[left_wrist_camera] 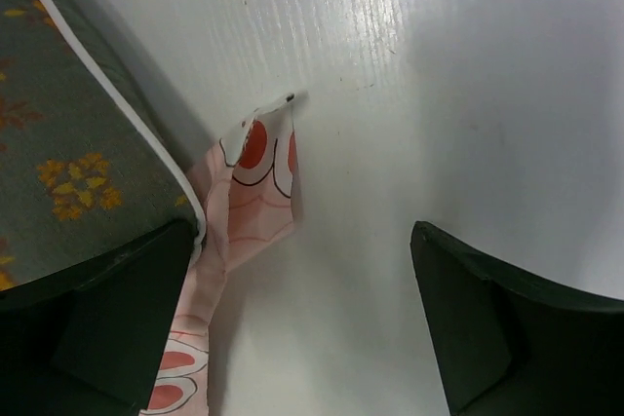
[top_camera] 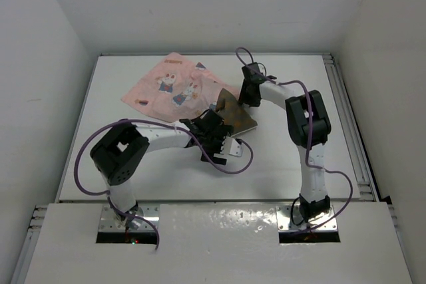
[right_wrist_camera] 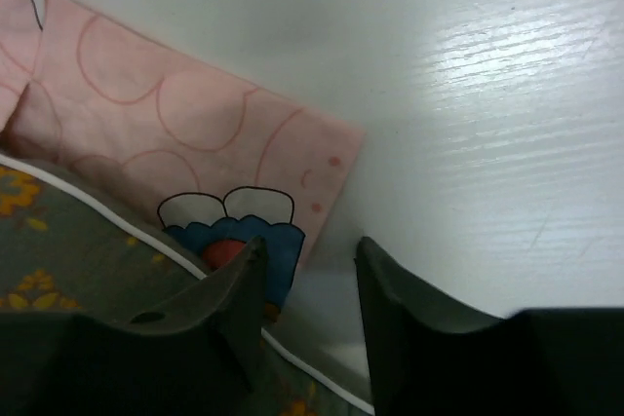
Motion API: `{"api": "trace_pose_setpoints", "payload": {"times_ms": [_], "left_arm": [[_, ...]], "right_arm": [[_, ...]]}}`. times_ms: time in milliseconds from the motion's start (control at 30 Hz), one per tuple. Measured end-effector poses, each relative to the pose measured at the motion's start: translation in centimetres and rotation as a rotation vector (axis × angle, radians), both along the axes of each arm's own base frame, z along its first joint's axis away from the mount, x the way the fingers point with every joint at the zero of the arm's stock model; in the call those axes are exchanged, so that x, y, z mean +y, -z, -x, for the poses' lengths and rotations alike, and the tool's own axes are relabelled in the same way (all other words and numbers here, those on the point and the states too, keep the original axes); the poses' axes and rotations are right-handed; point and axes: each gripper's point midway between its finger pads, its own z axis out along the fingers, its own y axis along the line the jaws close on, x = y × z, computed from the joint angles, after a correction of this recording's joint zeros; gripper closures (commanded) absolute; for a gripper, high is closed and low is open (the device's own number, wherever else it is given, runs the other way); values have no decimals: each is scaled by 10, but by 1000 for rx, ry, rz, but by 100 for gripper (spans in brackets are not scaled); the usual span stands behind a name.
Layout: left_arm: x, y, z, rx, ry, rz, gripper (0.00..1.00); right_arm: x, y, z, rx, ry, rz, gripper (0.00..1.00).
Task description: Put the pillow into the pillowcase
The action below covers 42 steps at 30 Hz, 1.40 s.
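- Pillow (top_camera: 236,114), a small plump olive-brown cushion with orange dots and pale piping, lies on the white table (top_camera: 279,164) between the two grippers. It sits just left of the left gripper's open jaws and under the right gripper's left finger.
- It looks light, soft and squashy, so I'd expect it to bulge and drag rather than slide. The piped edge or a corner seems the firmest place to pinch.
- Thin light-pink cartoon-bunny pillowcase (top_camera: 170,84) lies flat beyond it. It is limp and likely to bunch, so I'd take it by one layer of its open edge.
- Left gripper (left_wrist_camera: 304,250) hangs low over the table with its jaws spread wide and holds nothing. A pink corner of the case pokes in beside its left finger.
- Right gripper (right_wrist_camera: 310,250) has its jaws partway apart at the case's edge, and I see no fabric clearly clamped.
- The left arm is folded with its elbow out. The right arm arches over and reaches inward.
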Motion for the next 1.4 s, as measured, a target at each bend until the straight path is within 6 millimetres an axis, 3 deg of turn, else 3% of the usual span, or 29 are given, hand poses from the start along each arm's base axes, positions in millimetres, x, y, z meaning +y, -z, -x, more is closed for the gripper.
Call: {"api": "trace_pose_setpoints", "payload": {"times_ms": [33,133,267,333,400,433,533,567,667,767,967,1067,1300,1400], "left_arm": [[0,5,-1,-16,-6,-1,10],[-3,9,-5,-39,-28,4,22],[-5,5,-10,-45,-45,17,45],[-1,2,-9,-28,-37,13,65],[7,-4,-8,-5,-8,6,81],[11,-6,-5,6,19,1,84],[18,-24,-3,-4,85,23,82],[19,-28,-2,-10,115,28,68],[13,-40,6,-36,223,70,47],[-1,-44,12,-70,317,122,43],[-31,-35,10,-185,472,154,43],[-29,-18,10,-212,528,112,52],[-24,8,15,-223,603,31,51],[-27,12,10,-256,605,4,57]], "right_arm": [[1,1,1,1,-7,-1,76],[2,3,2,1,-11,-10,100],[3,3,-1,-2,-8,-64,100],[6,3,-1,-13,-10,-99,100],[6,3,5,-28,-9,-137,100],[7,2,11,-27,-8,-157,100],[12,3,34,-8,-2,-219,100],[15,3,41,0,1,-244,100],[23,3,54,16,12,-310,100],[29,2,59,28,23,-350,100],[31,3,63,52,38,-382,100],[31,3,68,55,47,-398,100],[32,3,78,74,56,-424,100],[33,3,79,70,56,-430,100]]}}
